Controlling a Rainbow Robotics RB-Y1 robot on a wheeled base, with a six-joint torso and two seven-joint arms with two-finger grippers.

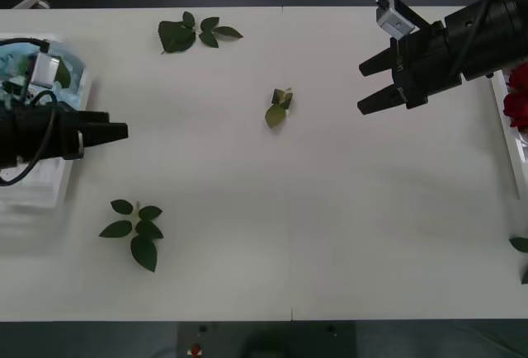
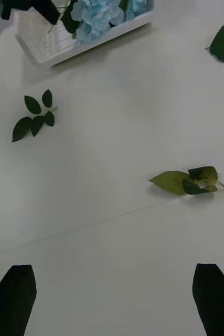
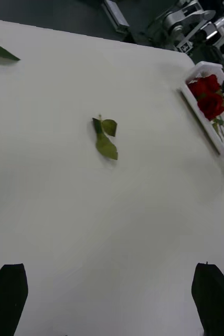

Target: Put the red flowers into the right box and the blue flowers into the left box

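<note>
Table [image 1: 330, 234]: white top, seen w/ loose leaf sprigs scattered on it.
Left gripper [image 1: 124, 132]: held over the table's left side, just beside the left box; black fingers spread wide, seen at both lower corners of the left wrist view, nothing between them. In the front view the tips overlap, so the gap is hard to read there.
Right gripper [image 1: 367, 86]: held above the table's right rear area, pointing inward; fingers spread apart, nothing gripped.
Left box [image 1: 49, 185]: at the table's left edge, partly hidden by the left arm and cut off by the frame. Ribbed floor seen in the right wrist view.
Blue flowers [image 2: 98, 16]: lying inside the left box, cut off at that view's edge; count can't be told.
Right box [image 3: 209, 123]: at the table's right edge, only its rim seen in the front view.
Red flowers [image 3: 209, 97]: lying in the right box, approx. two blooms made out; stems faint.
Small yellow-green sprig [image 1: 279, 108]: mid-table, between the two grippers, touched by neither.
Dark sprigs: one at rear left [image 1: 191, 32], one at front left [image 1: 136, 230].
</note>
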